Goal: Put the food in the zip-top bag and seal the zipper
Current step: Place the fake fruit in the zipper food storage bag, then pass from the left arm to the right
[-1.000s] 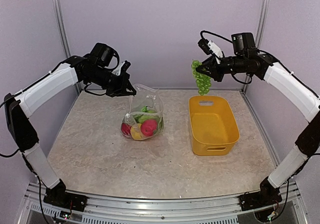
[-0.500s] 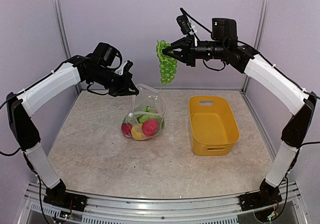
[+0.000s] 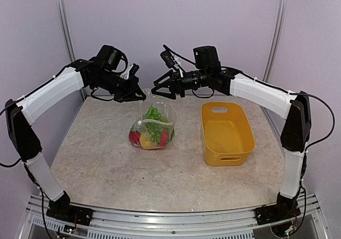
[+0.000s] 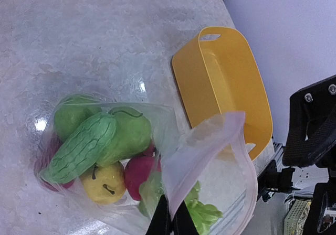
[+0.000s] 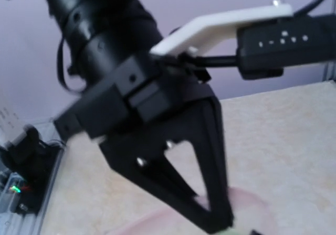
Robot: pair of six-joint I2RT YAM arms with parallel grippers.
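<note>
L gripper (image 3: 140, 96) jaws pinched on the mouth edge of the zip-top bag (image 3: 166, 111), holding it up | R gripper (image 3: 157, 89) jaws apart, empty, just above the mouth | food (image 3: 152, 135) sits in bag (grapes (image 4: 202, 211) topmost) | risk: thin film slips the pinch, bag slumps, fruit rolls out | left wrist shows cucumber (image 4: 81, 148) and the pinch; overhead doesn't

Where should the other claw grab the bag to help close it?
At the zip-top bag's mouth edge, on the side away from the left gripper, which pinches the rim. The thin film stands upright there, so the right gripper, open just above, would probably do best coming down from above on its own side and pinching across the film.
</note>
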